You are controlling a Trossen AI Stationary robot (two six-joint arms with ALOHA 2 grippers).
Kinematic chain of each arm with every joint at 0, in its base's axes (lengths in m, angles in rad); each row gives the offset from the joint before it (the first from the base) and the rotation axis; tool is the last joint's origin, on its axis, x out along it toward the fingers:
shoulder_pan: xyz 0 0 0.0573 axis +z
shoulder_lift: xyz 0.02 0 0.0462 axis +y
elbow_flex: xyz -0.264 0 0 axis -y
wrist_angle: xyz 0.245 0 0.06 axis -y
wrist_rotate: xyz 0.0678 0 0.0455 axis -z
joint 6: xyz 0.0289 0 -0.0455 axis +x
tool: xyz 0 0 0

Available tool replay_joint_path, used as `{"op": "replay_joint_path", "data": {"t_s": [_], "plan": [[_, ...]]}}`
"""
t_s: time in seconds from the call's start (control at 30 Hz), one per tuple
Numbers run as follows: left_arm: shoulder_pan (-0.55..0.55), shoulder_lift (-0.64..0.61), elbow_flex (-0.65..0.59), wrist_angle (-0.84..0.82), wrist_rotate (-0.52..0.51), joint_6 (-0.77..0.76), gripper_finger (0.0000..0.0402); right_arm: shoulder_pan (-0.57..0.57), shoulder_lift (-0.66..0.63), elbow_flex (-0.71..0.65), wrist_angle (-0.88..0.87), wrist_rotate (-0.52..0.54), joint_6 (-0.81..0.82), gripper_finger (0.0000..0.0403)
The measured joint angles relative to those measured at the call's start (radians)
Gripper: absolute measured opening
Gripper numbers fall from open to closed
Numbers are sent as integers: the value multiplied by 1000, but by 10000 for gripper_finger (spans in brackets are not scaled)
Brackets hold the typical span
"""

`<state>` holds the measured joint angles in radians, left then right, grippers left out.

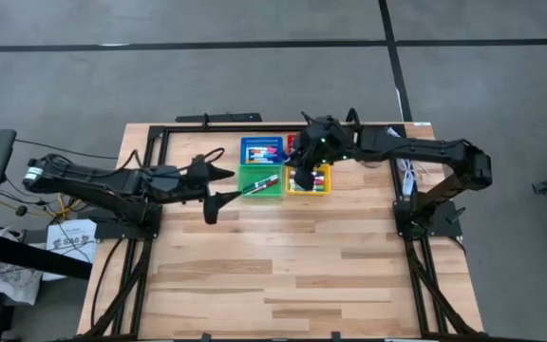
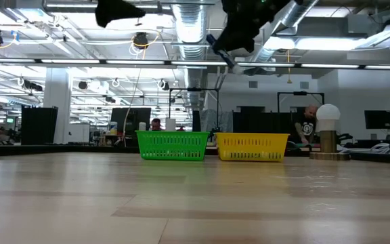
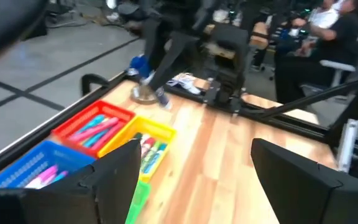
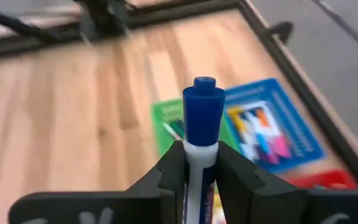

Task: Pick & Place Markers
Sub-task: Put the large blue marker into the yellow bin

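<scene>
Item: blue-capped marker (image 4: 202,134), white barrel, upright, clamped between your right gripper (image 4: 201,171) fingers, held in the air above the yellow basket (image 1: 309,185). Further markers lie inside the blue basket (image 1: 262,150), the red basket (image 3: 92,127) and the yellow basket. One marker (image 1: 260,184) rests across the green basket (image 1: 260,181), beside the yellow basket. Your left gripper (image 1: 218,188) is spread wide, empty, just beside the green basket over the table (image 1: 283,275).

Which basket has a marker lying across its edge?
The green basket: one marker lies slanted over its rim, while the other baskets' markers lie down inside.
</scene>
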<state>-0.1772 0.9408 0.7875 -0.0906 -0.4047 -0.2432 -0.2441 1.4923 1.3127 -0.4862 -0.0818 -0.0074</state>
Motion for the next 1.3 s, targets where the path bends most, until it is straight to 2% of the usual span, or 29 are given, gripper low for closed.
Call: {"op": "replay_joint_path", "data": {"t_s": [0.13,0.33,0.53,0.73,1.13,1.3], "plan": [[0,-79,-71,5,-24,-24,304,-18,0,38,-137,54,-72,56],[0,-236,-189,27,-22,-27,304,-55,1,46,-307,70,-120,56],[2,-357,-286,33,-22,-18,304,-60,2,46,-318,86,-164,56],[3,-447,-366,41,-21,-26,304,-45,98,47,-318,82,-258,56],[3,-489,-427,46,-26,-51,304,-61,336,70,-334,95,-359,64],[3,-489,-429,47,-29,-52,304,-64,397,87,-334,146,-396,66]]}}
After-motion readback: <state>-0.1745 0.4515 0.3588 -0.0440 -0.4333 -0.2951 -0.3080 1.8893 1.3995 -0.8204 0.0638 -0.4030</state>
